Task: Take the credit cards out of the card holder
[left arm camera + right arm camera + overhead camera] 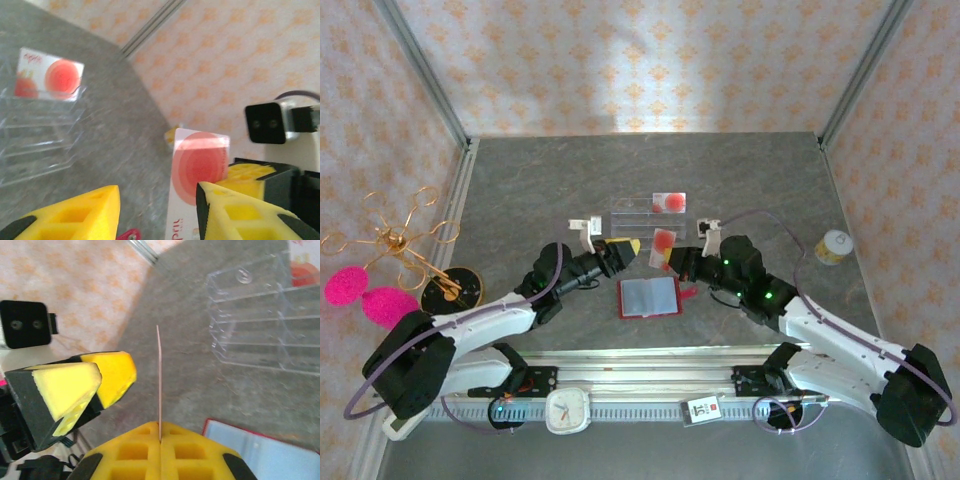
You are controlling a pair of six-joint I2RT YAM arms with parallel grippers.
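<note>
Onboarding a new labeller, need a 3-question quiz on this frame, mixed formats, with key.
1. True or false: the left claw is open.
2. The credit card with the red round mark is pinched by: A) the left claw B) the right claw C) nothing, it lies flat.
3. Fill in: the red card holder lies ____ on the table.
Key: 1 true; 2 B; 3 open.
</note>
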